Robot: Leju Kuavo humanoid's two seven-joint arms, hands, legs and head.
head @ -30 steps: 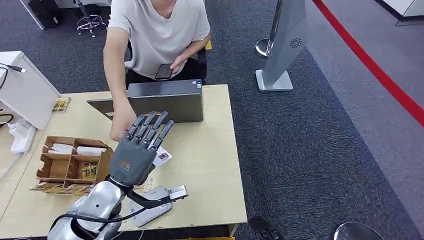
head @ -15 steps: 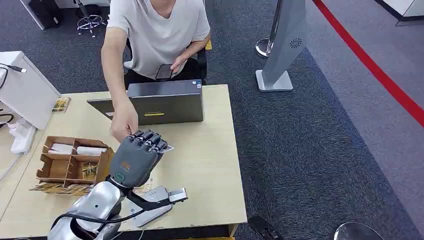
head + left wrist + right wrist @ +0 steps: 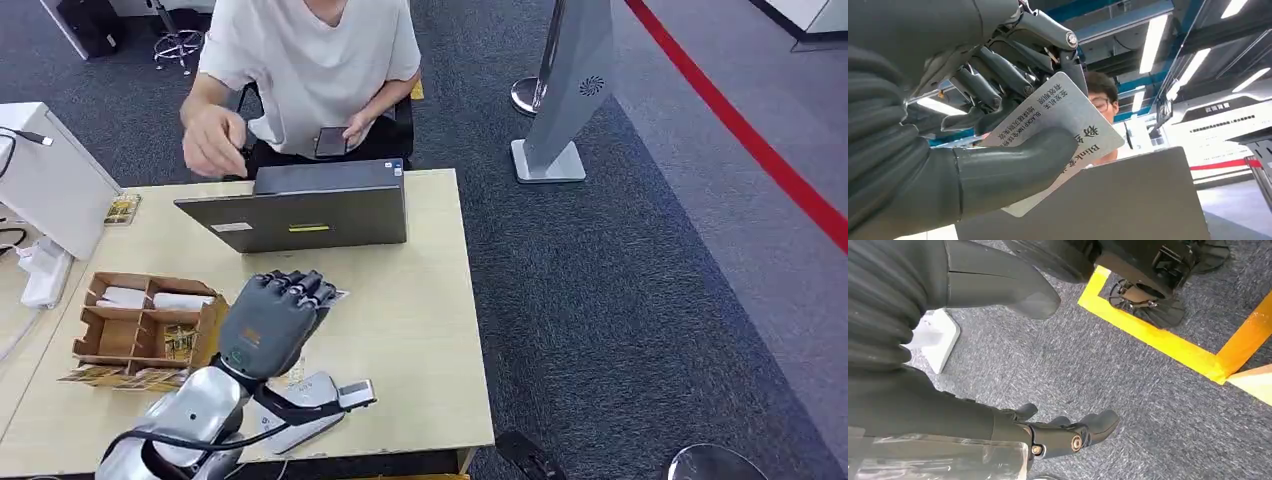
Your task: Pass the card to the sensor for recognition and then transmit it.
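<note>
- The white rectangular card (image 3: 1063, 135), pinched between the thumb and fingers of the robot's grey left hand (image 3: 998, 125), carries black print: the Latin words "BLACKPINK" in one small line and "Blink" in larger letters near its edge.
- The same card bears several lines of Chinese characters beside those words; they are too small and too turned to read with certainty.
- A white sign (image 3: 1215, 107) high on the far wall carries four dark Chinese characters, too blurred to make out.
- An orange mark on the back of the left hand (image 3: 249, 334) in the head view is too small to read.
</note>
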